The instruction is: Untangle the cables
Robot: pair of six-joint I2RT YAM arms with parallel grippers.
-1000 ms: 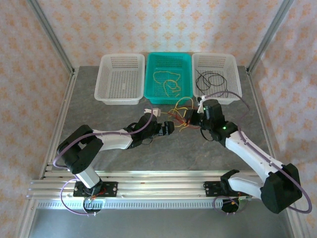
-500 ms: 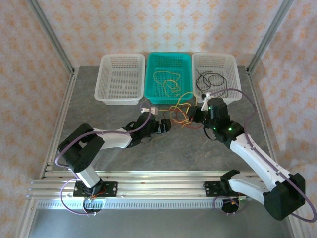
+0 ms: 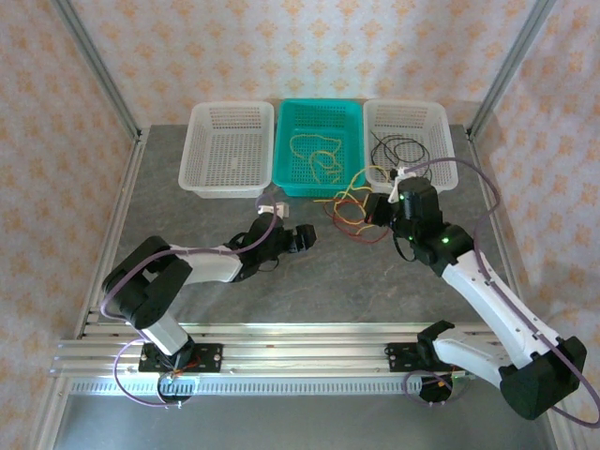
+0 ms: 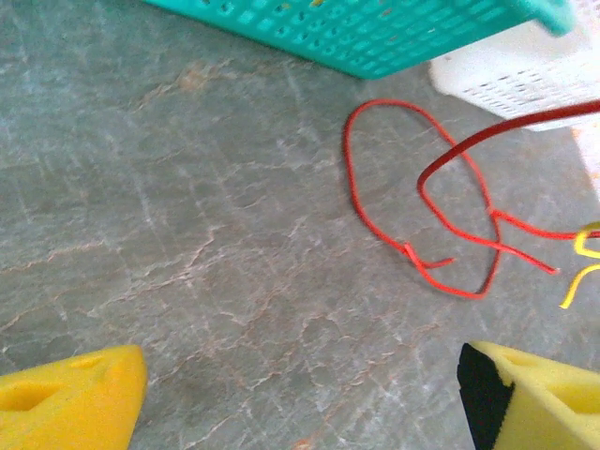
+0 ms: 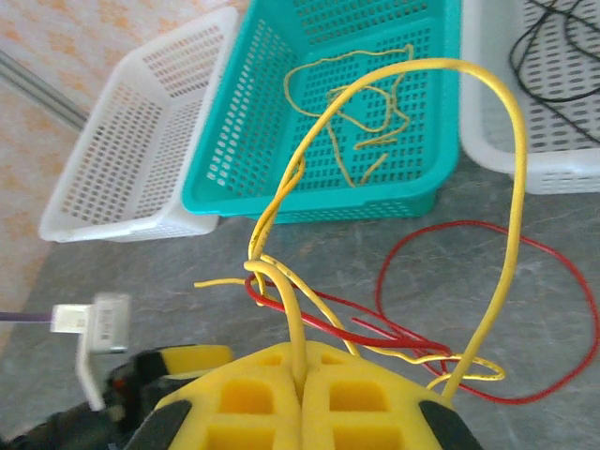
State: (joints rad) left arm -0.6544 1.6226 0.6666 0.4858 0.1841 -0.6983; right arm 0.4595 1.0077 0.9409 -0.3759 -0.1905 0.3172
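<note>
Right gripper point(image 5: 300, 375): pads together, clamped on yellow cable point(image 5: 511, 234), bottom centre of right wrist view; left gripper point(image 4: 300, 384): fingers apart, nothing between. Red cable point(image 4: 346, 155) slack on table point(image 4: 141, 234), right half of left wrist view; crosses yellow near pads. Risks: 1) pull drags red along and tightens crossing into knot, since nothing pins red; 2) thin yellow slips from pads.

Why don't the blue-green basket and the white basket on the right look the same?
The teal basket is blue-green, while the right white basket is white. The teal basket holds yellow cables, and the right white basket holds black cables. The teal basket sits in the middle of the row, and the right white basket sits at its end. Both are slotted baskets, side by side.
</note>
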